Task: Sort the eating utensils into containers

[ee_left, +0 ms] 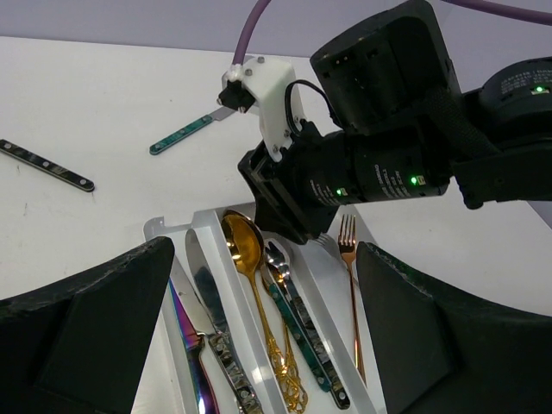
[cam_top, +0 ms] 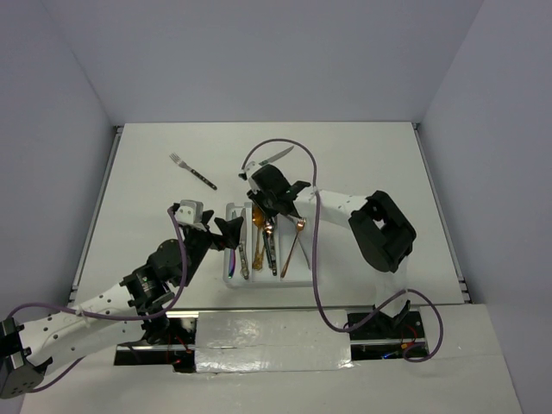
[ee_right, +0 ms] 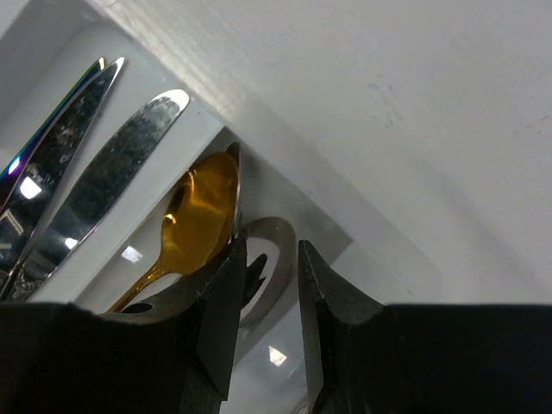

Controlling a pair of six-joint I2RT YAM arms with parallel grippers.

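Utensils: gold spoon (ee_right: 203, 203) and silver spoon (ee_right: 274, 235) lie in the middle compartment of the white tray (ee_left: 155, 229). The left compartment has an iridescent knife (ee_left: 185, 321) and a silver knife (ee_left: 203, 286), the right a copper fork (ee_left: 349, 259).
Right pincer (ee_right: 269, 250): fingers narrowly apart, holding nothing, tips just over the silver spoon's bowl.
Left pincer (ee_left: 265, 259): spread wide, empty, raised high at the tray's left side.
Loose on the desk (ee_left: 103, 95) beyond the tray: fork (cam_top: 191, 171), teal-handled knife (cam_top: 274, 156).
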